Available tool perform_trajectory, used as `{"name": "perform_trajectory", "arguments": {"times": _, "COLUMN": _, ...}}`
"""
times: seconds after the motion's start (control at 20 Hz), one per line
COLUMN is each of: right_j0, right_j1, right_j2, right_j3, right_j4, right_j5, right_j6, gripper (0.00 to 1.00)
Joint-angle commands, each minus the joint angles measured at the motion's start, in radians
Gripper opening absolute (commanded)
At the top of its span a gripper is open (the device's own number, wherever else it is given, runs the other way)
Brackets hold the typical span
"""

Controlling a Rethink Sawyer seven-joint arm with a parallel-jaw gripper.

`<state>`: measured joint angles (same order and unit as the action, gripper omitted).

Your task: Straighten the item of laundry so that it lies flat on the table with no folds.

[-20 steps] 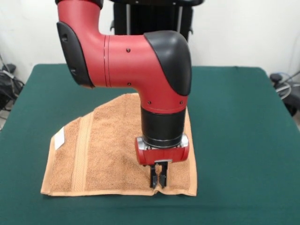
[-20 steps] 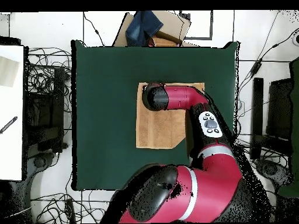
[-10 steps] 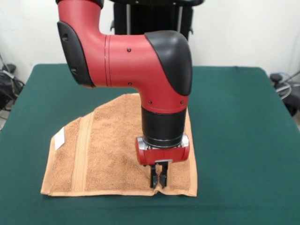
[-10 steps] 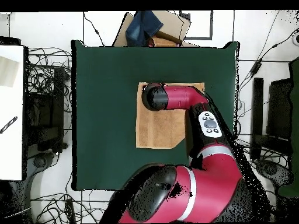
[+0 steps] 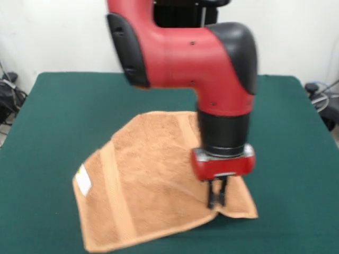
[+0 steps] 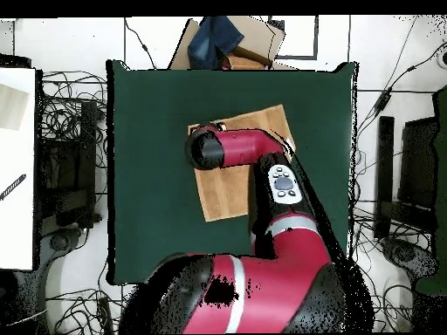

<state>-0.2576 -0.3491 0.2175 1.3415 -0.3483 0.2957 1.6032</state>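
Note:
The item of laundry (image 5: 148,174) is an orange-tan towel lying askew on the green table (image 5: 53,116), one far corner folded over. A woven band (image 5: 114,196) and a white-yellow tag (image 5: 82,179) show near its left end. My gripper (image 5: 216,203) points straight down at the towel's near right edge and is shut on a pinch of the cloth, which puckers up around it. In the overhead view the towel (image 6: 231,188) lies tilted on the table (image 6: 148,105), and the arm's wrist (image 6: 205,146) hides the gripper.
Beyond the table's edge in the overhead view stand a cardboard box with blue cloth (image 6: 229,39), a white surface (image 6: 17,166) and tangled cables (image 6: 65,131). Green table cloth surrounds the towel on all sides.
The gripper has moved right in the front view, dragging the towel's near right corner with it. The whole towel has slid and turned, so its edges now lie slanted.

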Motion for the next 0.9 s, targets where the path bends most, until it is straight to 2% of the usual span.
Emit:
{"name": "perform_trajectory", "arguments": {"times": 0.05, "right_j0": 0.112, "right_j1": 0.022, "right_j2": -0.023, "right_j3": 0.085, "right_j4": 0.118, "right_j5": -0.151, "right_j6": 0.377, "gripper": 0.0}}
{"name": "perform_trajectory", "arguments": {"times": 0.3, "right_j0": 0.126, "right_j1": 0.033, "right_j2": -0.033, "right_j3": 0.106, "right_j4": 0.188, "right_j5": -0.201, "right_j6": 0.35, "gripper": 0.0}}
{"name": "perform_trajectory", "arguments": {"times": 0.6, "right_j0": 0.075, "right_j1": 0.012, "right_j2": 0.004, "right_j3": 0.127, "right_j4": 0.21, "right_j5": -0.191, "right_j6": 0.271, "gripper": 0.0}}
{"name": "perform_trajectory", "arguments": {"times": 0.9, "right_j0": 0.075, "right_j1": 0.006, "right_j2": 0.009, "right_j3": 0.144, "right_j4": 0.234, "right_j5": -0.199, "right_j6": 0.26, "gripper": 0.0}}
